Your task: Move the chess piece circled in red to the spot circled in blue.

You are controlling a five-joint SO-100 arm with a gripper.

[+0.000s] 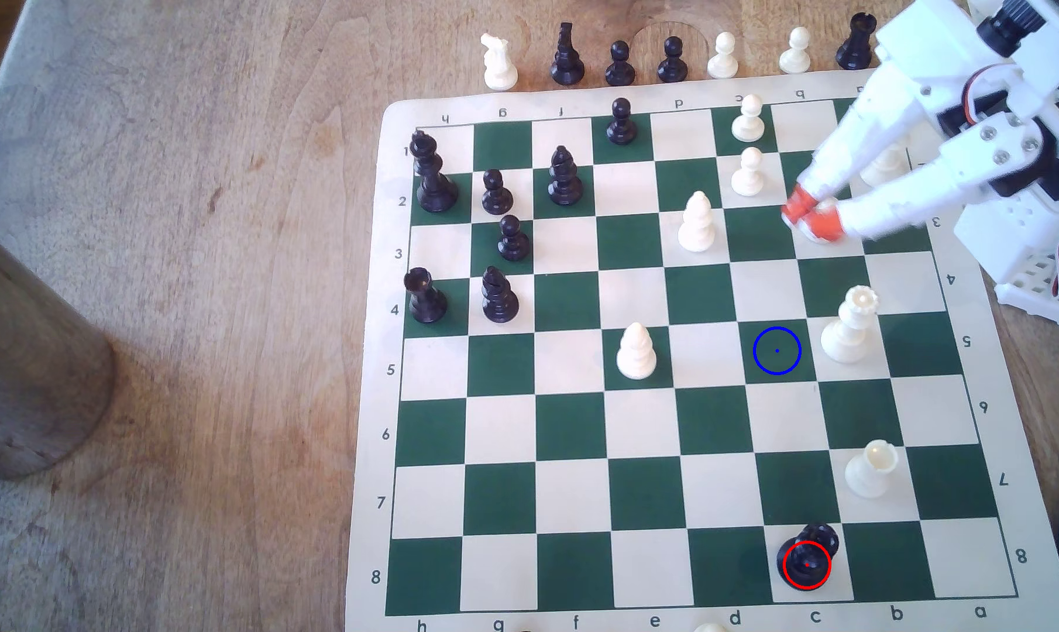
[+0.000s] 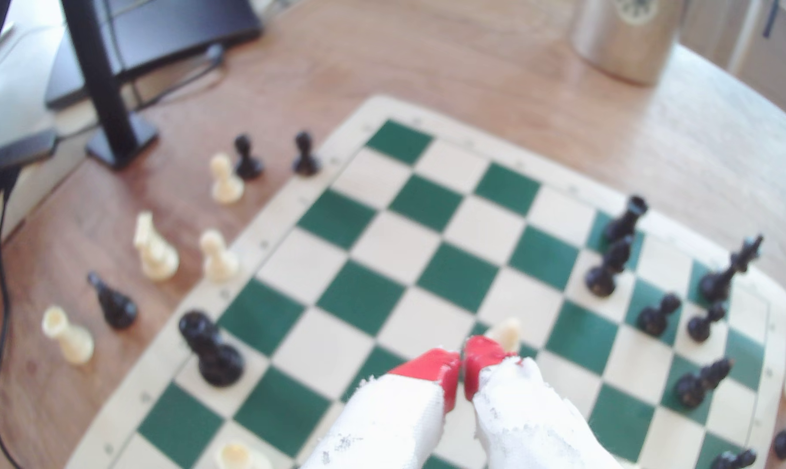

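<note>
Since your black queen [image 1: 807, 556] stands on a cream square along the board's [image 1: 965, 614] row-8 edge, plan to pinch its slim waist; judged light, rigid, glossy and slippery, top-heavy on its wide base. The red ring circles its lower half. Farther up, the blue-ringed square [image 1: 777, 350] sits beside a white queen [image 1: 850, 328]. Beyond, the gripper [image 1: 811, 220] hangs clenched, empty; its arm hides the corner squares.

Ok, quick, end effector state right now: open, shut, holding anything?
End effector: shut, red tips together, holding nothing. It hangs over the board's far right corner in the exterior view; the black queen sits untouched on its red-ringed square.
</note>
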